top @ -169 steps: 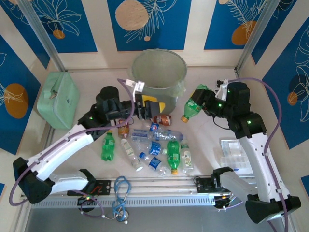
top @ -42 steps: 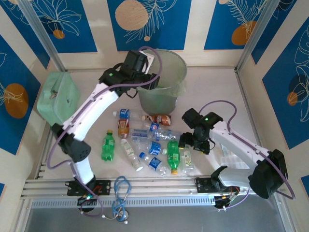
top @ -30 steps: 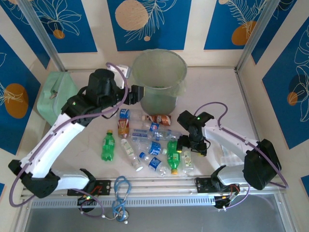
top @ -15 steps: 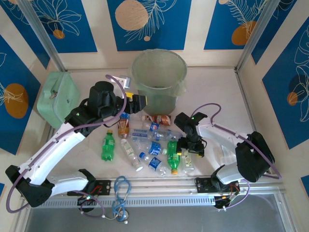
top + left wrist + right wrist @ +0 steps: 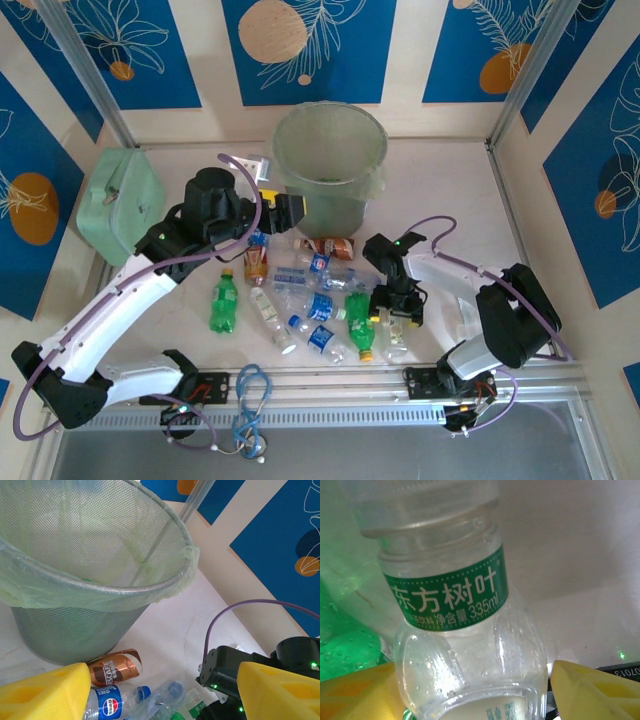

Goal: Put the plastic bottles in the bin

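The right gripper (image 5: 470,685) is apart, straddling a clear bottle (image 5: 452,630) with a green label that lies on the bench (image 5: 570,555). A thin gap shows beside one finger. The left gripper (image 5: 157,690) is also apart, with the bin (image 5: 70,630) just ahead of it and a brown bottle (image 5: 116,666) lying between them.

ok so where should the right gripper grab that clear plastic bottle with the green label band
Take the clear plastic bottle across its rounded body, between the green label band and the base, coming down from above. It lies on its side, and the open right gripper's yellow fingers straddle that part. A green bottle lies close on one side, so keep centred.
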You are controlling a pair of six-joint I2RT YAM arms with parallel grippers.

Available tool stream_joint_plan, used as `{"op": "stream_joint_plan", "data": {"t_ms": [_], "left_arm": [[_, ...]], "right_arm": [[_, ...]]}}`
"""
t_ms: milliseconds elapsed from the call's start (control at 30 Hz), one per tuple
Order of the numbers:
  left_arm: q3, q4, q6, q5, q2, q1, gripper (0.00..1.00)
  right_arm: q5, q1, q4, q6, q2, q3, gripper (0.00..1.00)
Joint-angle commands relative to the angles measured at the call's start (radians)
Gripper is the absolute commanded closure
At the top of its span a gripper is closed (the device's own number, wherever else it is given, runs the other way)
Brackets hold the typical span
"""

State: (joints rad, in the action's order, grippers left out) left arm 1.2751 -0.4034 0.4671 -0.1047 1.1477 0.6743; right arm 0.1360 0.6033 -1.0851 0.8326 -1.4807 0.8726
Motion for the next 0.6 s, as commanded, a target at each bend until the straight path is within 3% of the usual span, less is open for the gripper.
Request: {"op": "stream_joint_plan", "data": {"t_ms": [0,567], "left_arm": [[-0.013,0.019,0.011,-0.024,-0.009,-0.007,0.23],[-0.013,0.018,0.013,-0.027,0.001,-0.009,0.2]], "right_arm": [[0.007,-0.02,0.003,-0.016,-0.013,-0.017,0.26],[0.033,-0.062,-0.006,-0.011,0.051,-0.018,0.4]]}}
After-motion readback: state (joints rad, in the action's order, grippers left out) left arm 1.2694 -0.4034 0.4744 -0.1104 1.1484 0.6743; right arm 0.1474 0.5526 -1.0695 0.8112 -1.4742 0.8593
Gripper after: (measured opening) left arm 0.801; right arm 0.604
